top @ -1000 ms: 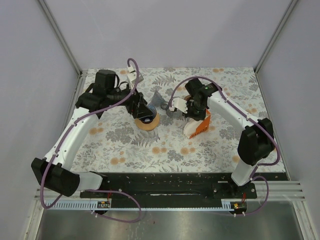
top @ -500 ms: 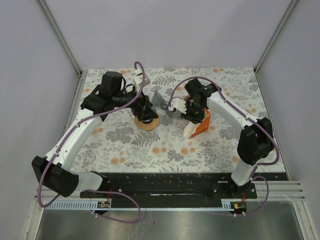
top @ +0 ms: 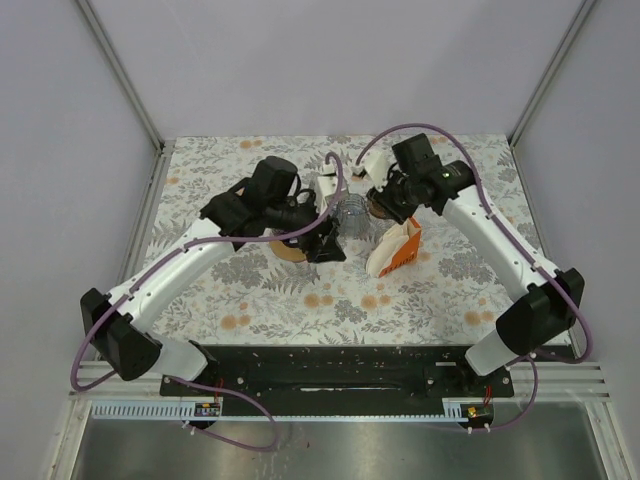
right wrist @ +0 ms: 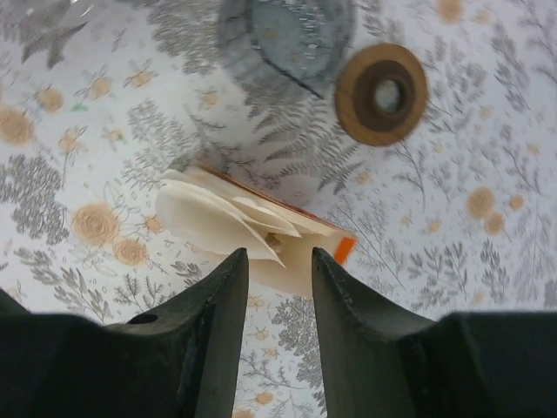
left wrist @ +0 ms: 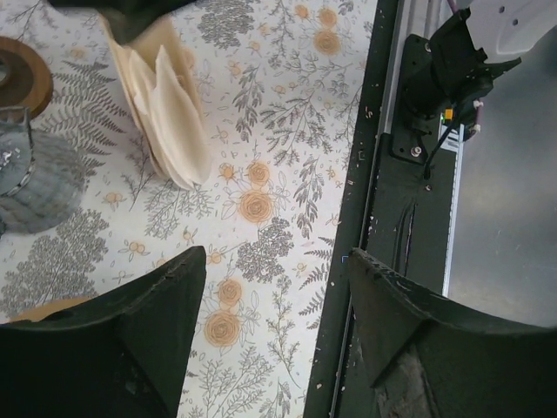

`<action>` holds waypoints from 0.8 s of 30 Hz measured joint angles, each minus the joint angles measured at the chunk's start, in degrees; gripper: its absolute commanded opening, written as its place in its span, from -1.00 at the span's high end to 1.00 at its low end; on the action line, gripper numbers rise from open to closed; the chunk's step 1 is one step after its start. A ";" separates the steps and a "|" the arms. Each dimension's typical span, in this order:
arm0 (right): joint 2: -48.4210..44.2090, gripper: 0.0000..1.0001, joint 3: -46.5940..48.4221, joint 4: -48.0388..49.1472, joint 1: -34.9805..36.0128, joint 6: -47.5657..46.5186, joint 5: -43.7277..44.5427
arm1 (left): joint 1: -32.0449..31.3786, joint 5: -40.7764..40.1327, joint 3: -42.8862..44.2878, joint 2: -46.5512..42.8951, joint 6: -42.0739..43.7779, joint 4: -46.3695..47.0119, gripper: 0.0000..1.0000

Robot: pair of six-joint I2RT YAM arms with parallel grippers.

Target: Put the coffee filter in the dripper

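Currently, step: filter pick-up, not yet made.
Item 1, R gripper [right wrist: 278, 261]: jaws spread, empty, held above filter stack [right wrist: 228, 218].
Item 2, L gripper [left wrist: 271, 270]: jaws spread, empty.
Item 3, glass dripper [right wrist: 291, 35]: just beside stack, no filter seen in it.
Advice: one outer sheet only to be pinched at edge, lifted clear before carriage to dripper.

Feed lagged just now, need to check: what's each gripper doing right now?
Left gripper: open, holding nothing.
Right gripper: open, holding nothing, pointed at the coffee filters.
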 measured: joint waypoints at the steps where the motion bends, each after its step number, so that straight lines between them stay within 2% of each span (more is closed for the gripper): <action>1: -0.76 0.09 0.44 0.66 -0.83 2.78 0.76 | -1.42 -1.03 0.42 0.39 0.24 -0.13 -0.39; 6: -2.75 -0.04 2.60 4.15 -10.51 16.83 3.45 | -9.73 -5.33 4.02 4.04 1.57 -0.55 -0.35; 9: -5.18 -0.07 1.05 7.39 -16.09 23.89 6.91 | -14.60 -7.69 5.38 7.76 1.44 0.94 -0.18; 11: -7.58 -0.08 -0.70 8.33 -16.59 27.17 9.01 | -16.15 -9.42 5.51 10.82 0.61 2.34 -0.09; 15: -11.30 -0.08 -2.93 9.77 -15.89 31.06 11.15 | -16.17 -12.85 6.71 18.23 -0.37 4.31 -0.08; 19: -13.64 -0.08 -5.33 10.62 -15.87 32.70 11.82 | -15.87 -15.76 9.01 24.35 0.83 4.59 -0.06; 24: -15.02 -0.08 -7.50 11.26 -15.85 33.05 11.82 | -15.87 -16.98 12.44 29.49 1.44 5.33 0.06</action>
